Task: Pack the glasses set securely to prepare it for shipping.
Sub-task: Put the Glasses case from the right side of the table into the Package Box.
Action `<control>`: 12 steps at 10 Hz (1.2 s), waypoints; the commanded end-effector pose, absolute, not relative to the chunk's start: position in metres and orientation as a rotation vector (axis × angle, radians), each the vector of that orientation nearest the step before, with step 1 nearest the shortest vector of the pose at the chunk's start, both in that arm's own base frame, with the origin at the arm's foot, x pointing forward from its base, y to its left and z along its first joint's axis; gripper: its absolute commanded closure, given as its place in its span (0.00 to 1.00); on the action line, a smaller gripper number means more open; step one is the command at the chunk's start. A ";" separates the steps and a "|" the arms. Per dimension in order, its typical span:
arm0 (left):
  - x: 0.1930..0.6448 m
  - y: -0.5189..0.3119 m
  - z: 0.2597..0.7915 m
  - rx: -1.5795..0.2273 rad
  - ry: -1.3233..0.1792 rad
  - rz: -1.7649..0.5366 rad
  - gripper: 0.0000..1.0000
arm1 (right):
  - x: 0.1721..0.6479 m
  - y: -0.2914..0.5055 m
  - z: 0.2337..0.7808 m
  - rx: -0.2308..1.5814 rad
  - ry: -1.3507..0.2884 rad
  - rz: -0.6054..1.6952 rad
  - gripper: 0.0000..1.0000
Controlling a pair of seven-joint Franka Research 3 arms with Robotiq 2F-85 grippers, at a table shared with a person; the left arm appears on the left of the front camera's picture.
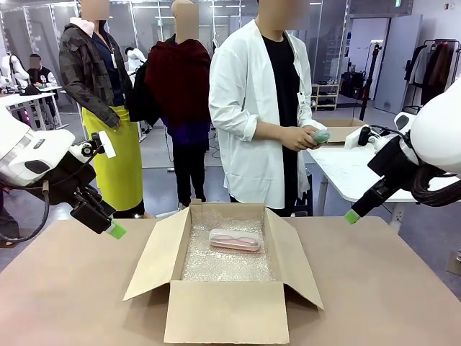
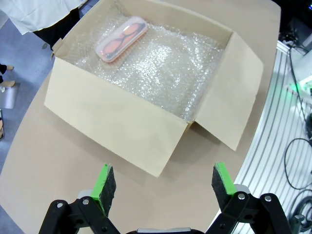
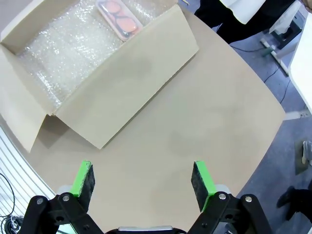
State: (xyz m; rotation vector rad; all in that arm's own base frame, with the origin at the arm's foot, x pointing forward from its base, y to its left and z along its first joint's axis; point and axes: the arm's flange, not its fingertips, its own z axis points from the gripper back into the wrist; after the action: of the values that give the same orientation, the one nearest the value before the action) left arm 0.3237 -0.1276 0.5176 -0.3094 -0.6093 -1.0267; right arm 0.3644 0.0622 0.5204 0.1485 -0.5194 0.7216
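A pink see-through glasses case (image 1: 235, 240) lies on bubble wrap near the far wall of an open cardboard box (image 1: 223, 311); the same pink case (image 2: 121, 39) shows in the left wrist view, and its end (image 3: 119, 15) in the right wrist view. The person across the table, in a white coat, holds a mint-green case (image 1: 319, 135) in both hands at waist height. My left gripper (image 2: 159, 187) hovers open over the table left of the box (image 2: 117, 122). On the other side of the box (image 3: 126, 78), my right gripper (image 3: 143, 182) hangs open. Both hold nothing.
The box's flaps (image 1: 156, 254) stand open outward on all sides over the brown table (image 1: 65, 288). Two dressed mannequins stand behind at the left. A white table (image 1: 353, 173) stands behind at the right.
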 end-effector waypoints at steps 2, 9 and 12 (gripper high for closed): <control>0.325 -0.126 0.518 -0.326 -0.626 -1.037 0.00 | 0.366 0.062 0.522 0.143 -0.526 0.722 0.00; 0.325 -0.126 0.518 -0.326 -0.626 -1.037 0.00 | 0.366 0.062 0.522 0.143 -0.526 0.722 0.00; 0.325 -0.126 0.518 -0.326 -0.626 -1.037 0.00 | 0.366 0.062 0.522 0.143 -0.526 0.722 0.00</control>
State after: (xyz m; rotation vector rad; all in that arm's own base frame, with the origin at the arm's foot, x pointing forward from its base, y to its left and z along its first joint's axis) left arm 0.3237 -0.1276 0.5176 -0.3095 -0.6093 -1.0266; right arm 0.3644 0.0620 0.5204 0.1482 -0.5193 0.7215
